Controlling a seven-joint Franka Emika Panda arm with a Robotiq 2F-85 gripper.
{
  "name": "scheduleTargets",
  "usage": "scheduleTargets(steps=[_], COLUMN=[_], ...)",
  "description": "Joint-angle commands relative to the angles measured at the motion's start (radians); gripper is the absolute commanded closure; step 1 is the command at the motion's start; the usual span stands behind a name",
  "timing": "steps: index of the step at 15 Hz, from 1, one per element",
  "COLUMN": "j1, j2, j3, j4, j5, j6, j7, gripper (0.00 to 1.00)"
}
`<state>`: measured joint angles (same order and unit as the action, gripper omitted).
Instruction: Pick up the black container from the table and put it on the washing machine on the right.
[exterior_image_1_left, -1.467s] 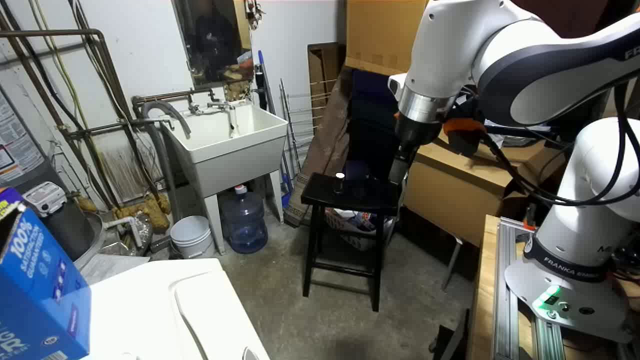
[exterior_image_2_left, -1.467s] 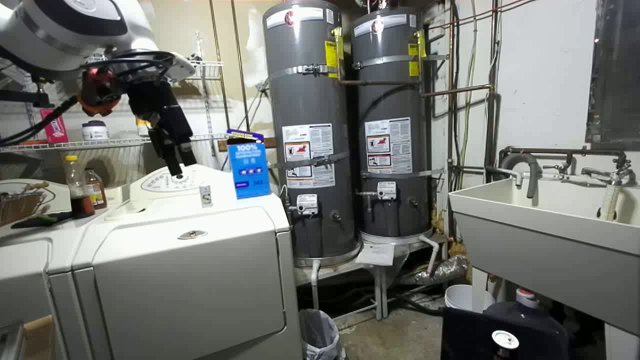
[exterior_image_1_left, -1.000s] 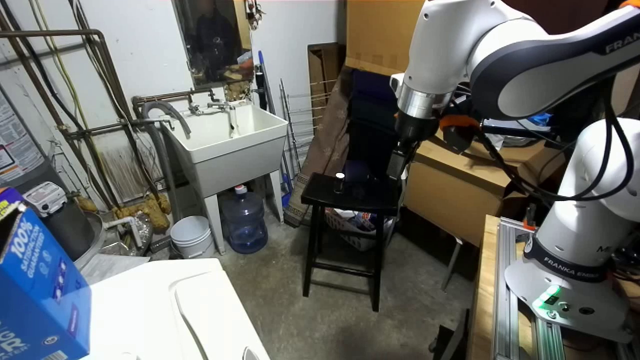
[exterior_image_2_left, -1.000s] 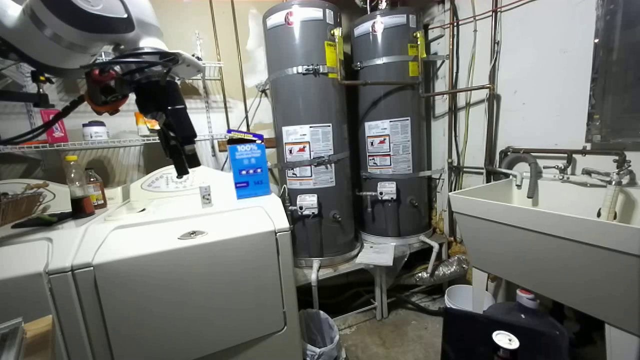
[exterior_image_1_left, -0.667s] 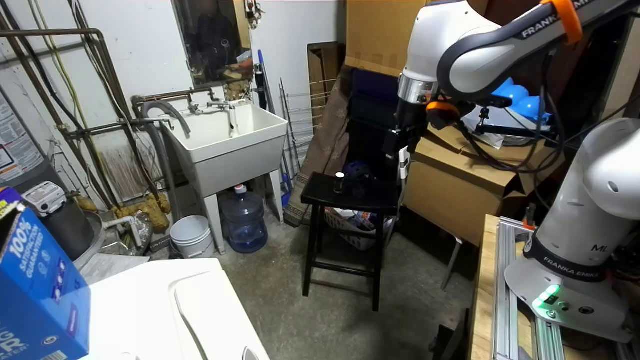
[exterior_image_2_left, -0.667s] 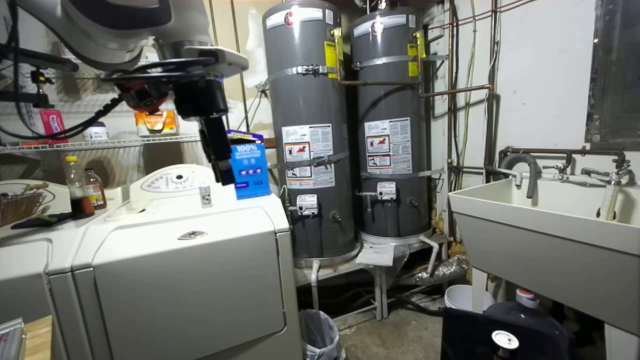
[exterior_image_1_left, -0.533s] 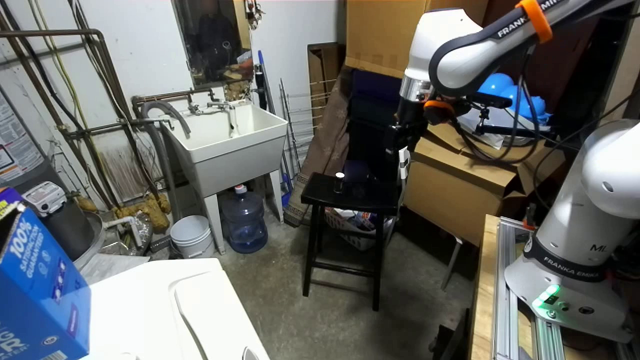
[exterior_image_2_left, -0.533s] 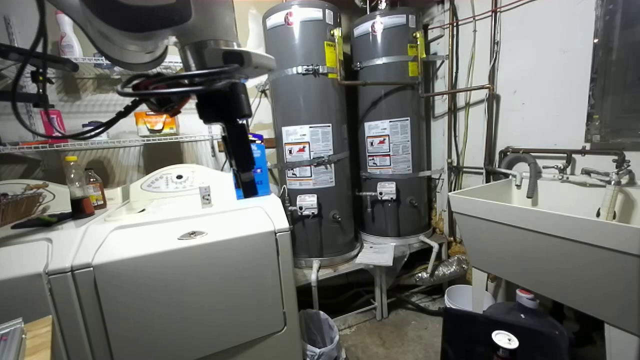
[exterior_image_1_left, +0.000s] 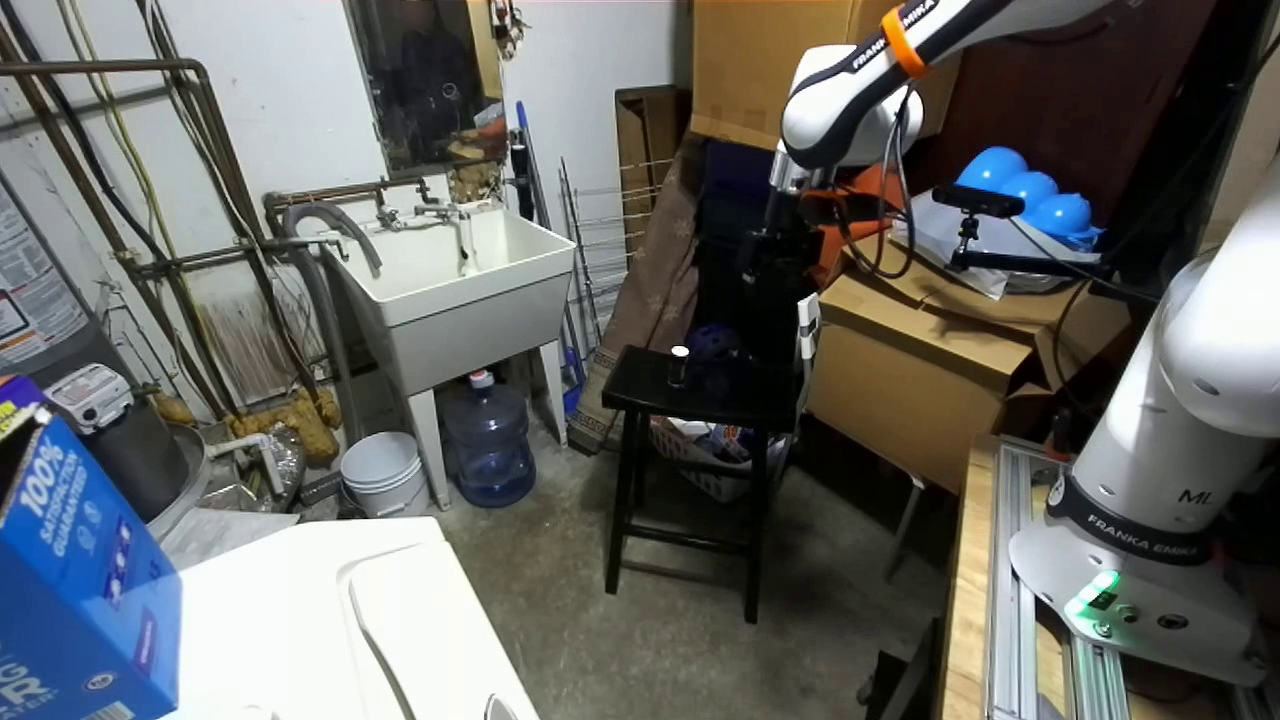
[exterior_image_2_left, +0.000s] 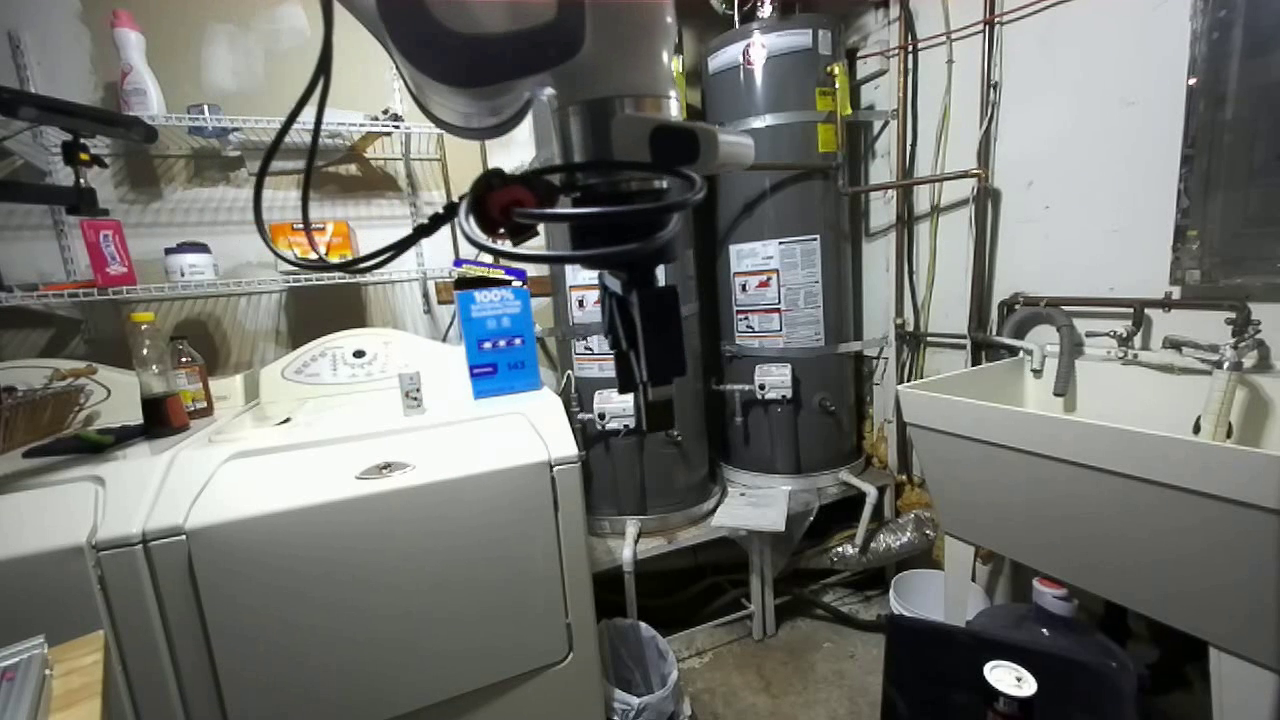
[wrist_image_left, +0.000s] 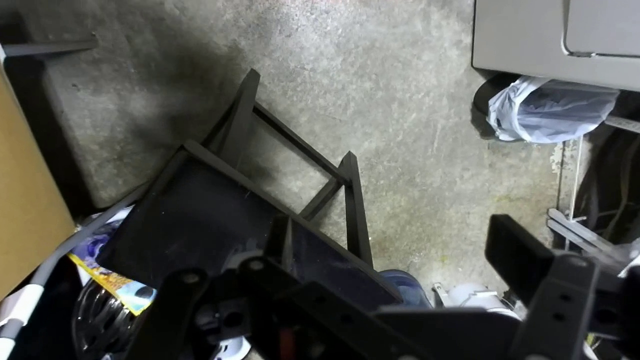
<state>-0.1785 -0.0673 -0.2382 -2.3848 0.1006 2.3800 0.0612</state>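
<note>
1. Wrist view: gripper spread wide, holding nothing; floor, part of the table and a bit of water jug show through the gap.
2. Black container is upright on the table in an exterior view, long axis 12-to-6, white cap on top. From the gripper it's at about 7 o'clock, lower, not touching.
3. In an exterior view the white cap sits near 4 o'clock from the gripper, well below. So I read the reach as down plus sideways, not a straight drop. One arm, no side to choose.
4. Place target, washing machine with blue box on it: roughly 9 o'clock from the gripper there. Pick not done; I'd call this approach.
5. Hidden: can't pick out the container from the wrist. One finger covers some of the table, and the pale patch beside it could be cap, glare or hardware.
6. Cut off: frame bottom trims the container body in one exterior view. Elsewhere its base is black on black; can't place the edge.
</note>
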Motion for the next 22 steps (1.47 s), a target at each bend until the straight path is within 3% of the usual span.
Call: scheduleTargets(steps=[1, 7, 9, 16, 22], j1=[-0.011, -0.011, -0.02, -0.1, -0.158], j2=[0.03, 0.07, 0.132, 0.495, 0.813], j3=[0.011, 0.013, 0.004, 0.005, -0.001], j4=[0.039, 0.086, 0.147, 0.532, 0.842], j5=[0.007, 0.013, 0.042, 0.271, 0.219], j6=[-0.02, -0.041, -0.02, -0.065, -0.083], j7=[0.0, 0.001, 0.069, 0.187, 0.23], gripper=[0.0, 0.0, 0.0, 0.0, 0.0])
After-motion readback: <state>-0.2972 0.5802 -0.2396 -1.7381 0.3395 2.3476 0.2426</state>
